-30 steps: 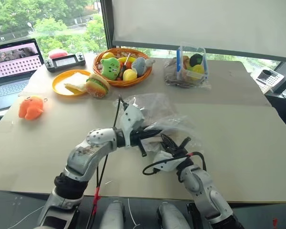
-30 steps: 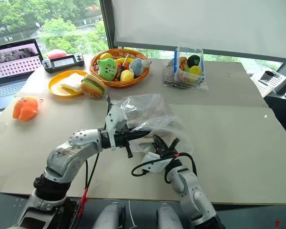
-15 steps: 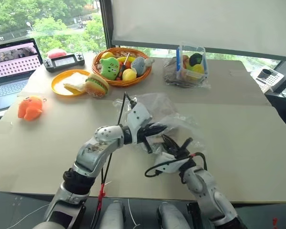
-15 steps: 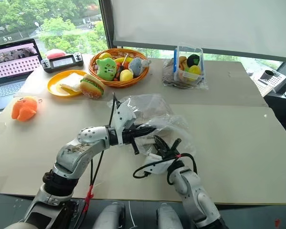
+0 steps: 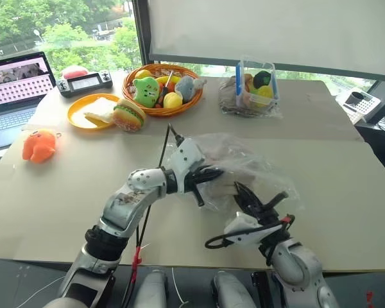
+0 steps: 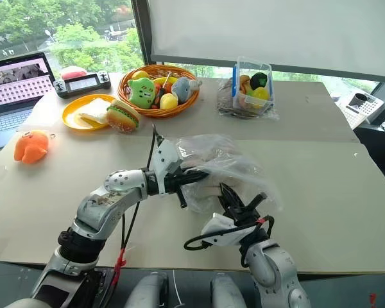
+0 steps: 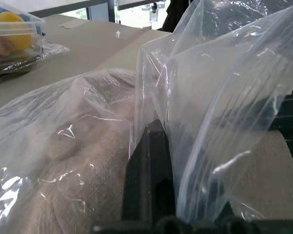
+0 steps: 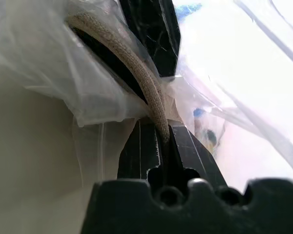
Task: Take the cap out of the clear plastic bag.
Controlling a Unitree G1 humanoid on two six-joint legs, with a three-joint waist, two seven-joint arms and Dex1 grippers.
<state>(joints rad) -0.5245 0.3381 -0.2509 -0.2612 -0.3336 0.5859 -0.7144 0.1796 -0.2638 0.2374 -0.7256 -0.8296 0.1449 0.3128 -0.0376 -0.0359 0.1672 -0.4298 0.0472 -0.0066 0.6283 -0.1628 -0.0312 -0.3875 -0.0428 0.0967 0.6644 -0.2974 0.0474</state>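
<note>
The clear plastic bag (image 5: pixel 247 160) hangs crumpled just above the middle of the table, stretched between my two grippers. The grey-beige cap (image 7: pixel 73 185) lies inside it, seen through the plastic. My left gripper (image 5: pixel 215 172) reaches in from the left, level, and is shut on a fold of the bag (image 7: pixel 195 122). My right gripper (image 5: pixel 244 193) comes from the near side and is shut on a thin beige edge of the cap (image 8: pixel 136 73), with plastic bunched around its fingertips (image 8: pixel 178 141).
Along the table's far side stand a woven basket (image 5: pixel 133 80) of plush toys, an orange plate (image 5: pixel 77 115) with a sandwich, a burger toy (image 5: pixel 129 115) and a clear box (image 5: pixel 256 86) of fruit. An orange plush (image 5: pixel 38 144) and a laptop (image 5: pixel 16 83) are at the left.
My right gripper has risen and pulled back towards me and to the right, lifting and stretching the bag. The left gripper has stayed where it was.
</note>
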